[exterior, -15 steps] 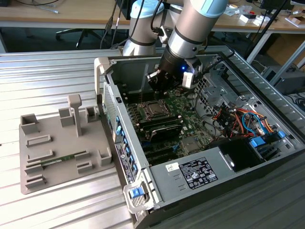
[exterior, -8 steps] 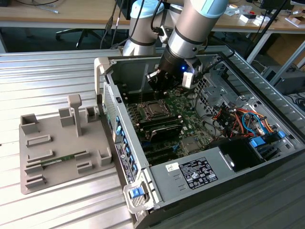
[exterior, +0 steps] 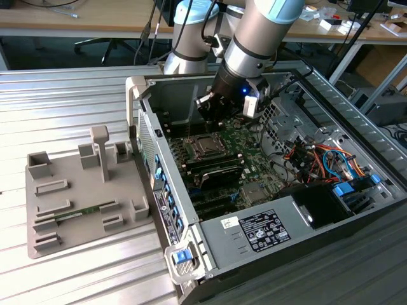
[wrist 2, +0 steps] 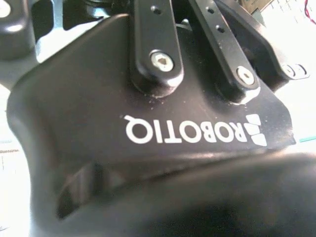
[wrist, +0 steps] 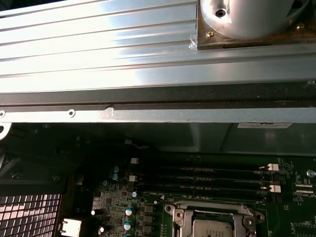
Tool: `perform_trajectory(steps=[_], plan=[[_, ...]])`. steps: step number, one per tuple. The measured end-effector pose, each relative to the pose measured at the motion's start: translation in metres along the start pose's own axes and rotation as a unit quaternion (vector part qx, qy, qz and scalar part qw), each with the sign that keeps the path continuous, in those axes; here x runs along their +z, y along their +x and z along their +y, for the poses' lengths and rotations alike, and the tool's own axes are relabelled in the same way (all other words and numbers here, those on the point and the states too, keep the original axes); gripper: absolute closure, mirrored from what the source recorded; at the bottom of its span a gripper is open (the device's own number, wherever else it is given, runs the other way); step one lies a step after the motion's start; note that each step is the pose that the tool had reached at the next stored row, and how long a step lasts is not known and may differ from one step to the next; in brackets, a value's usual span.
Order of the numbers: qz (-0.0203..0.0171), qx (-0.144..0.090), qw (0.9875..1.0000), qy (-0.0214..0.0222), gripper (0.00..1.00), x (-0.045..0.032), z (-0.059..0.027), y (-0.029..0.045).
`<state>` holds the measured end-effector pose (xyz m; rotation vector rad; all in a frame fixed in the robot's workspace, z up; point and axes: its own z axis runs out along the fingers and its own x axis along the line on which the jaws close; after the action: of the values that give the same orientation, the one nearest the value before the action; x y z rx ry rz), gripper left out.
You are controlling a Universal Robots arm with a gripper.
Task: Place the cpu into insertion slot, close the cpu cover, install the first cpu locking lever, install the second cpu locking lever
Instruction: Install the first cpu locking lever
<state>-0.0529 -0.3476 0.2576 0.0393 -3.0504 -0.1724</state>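
Note:
In the exterior view, my black gripper (exterior: 211,121) hangs inside the open computer case, just above and behind the insertion slot (exterior: 205,147) on the green board. A silvery square, the cpu (exterior: 205,145), lies in the slot. The first wrist view shows the same cpu (wrist: 212,229) seated in the socket. The silver cpu cover (wrist: 206,208) lies flat as a frame around it. The second wrist view looks at the gripper's black body and finger links from very close.
A grey box with a white label (exterior: 261,232) fills the near end of the case, with coloured cables (exterior: 318,159) on the exterior view's right. Long black memory slots (wrist: 197,180) run beside the socket. A grey fixture tray (exterior: 82,197) stands on the ribbed metal table outside the case.

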Motion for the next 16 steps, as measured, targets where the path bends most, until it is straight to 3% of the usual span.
perform_trajectory(steps=[4,10,16], plan=[[0.0,0.0,1.0,0.0,0.89,0.0002,0.0,0.0022],[-0.0006,0.0,1.0,0.0,0.89,0.0011,0.0003,0.0129],[-0.0006,0.0,1.0,-0.0001,0.89,0.0013,0.0003,0.0153]])
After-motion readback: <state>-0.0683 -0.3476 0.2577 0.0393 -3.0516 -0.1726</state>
